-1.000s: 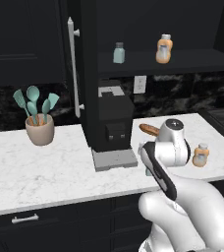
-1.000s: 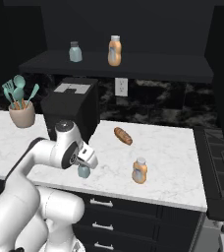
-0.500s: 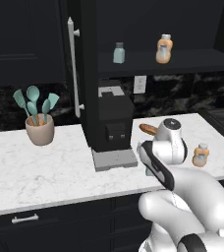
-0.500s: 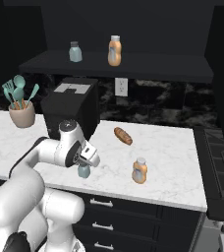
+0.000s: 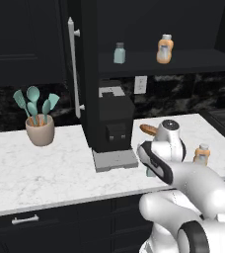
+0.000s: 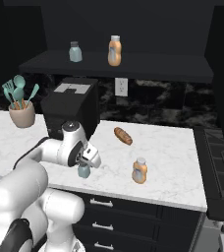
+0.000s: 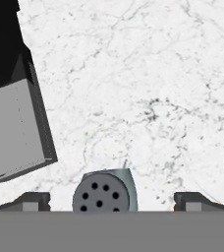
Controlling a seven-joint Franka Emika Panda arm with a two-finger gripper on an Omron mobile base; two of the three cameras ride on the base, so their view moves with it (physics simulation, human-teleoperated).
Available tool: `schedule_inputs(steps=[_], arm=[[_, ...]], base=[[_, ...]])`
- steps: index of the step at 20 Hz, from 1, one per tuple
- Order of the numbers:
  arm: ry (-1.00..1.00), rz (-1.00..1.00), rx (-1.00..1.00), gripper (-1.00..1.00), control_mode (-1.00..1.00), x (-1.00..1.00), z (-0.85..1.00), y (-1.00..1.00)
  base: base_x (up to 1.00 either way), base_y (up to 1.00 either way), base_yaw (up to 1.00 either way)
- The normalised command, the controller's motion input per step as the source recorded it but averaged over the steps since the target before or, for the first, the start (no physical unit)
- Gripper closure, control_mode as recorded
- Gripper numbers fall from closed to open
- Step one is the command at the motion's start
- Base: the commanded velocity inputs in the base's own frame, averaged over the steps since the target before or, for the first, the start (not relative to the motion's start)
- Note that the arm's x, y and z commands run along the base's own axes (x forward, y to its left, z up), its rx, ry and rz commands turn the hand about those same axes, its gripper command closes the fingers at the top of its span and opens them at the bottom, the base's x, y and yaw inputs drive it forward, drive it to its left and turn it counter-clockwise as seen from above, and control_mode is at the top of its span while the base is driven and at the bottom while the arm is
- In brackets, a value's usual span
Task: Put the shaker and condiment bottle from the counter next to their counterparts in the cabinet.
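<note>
Lowering closer than before, the wide-open, empty end effector [image 7: 111,203] straddles the small blue-grey translucent shaker [image 7: 104,192] on the white marble tabletop [image 7: 148,88].

White marble-veined counter [image 6: 173,162] carries: a pot of teal utensils [image 5: 39,129] at its left end; a black coffee machine [image 5: 113,129] on a grey base, mid-counter; a bread roll [image 6: 123,136] right of the machine; a blue-grey shaker [image 7: 104,192] near the front edge; an orange condiment bottle [image 6: 140,171] further right. Cabinet shelf [image 6: 148,68] carries a pale teal shaker [image 6: 75,51] and an orange bottle [image 6: 114,50], near each other.
</note>
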Motion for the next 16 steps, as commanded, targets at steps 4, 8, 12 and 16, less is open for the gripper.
schedule_inputs(steps=[4,8,12,16], arm=[[0.00,-0.01,0.00,-1.00,-1.00,0.00,-0.33,0.06],[0.00,-0.02,-0.03,-1.00,-1.00,0.00,-0.46,0.23],[0.00,-0.02,-0.08,-1.00,-1.00,-0.01,-0.58,0.29],[0.00,-0.06,-0.03,1.00,-1.00,0.04,-0.45,0.12]], base=[[0.00,0.00,0.00],[0.00,0.00,0.00],[0.00,0.00,0.00],[0.00,0.00,0.00]])
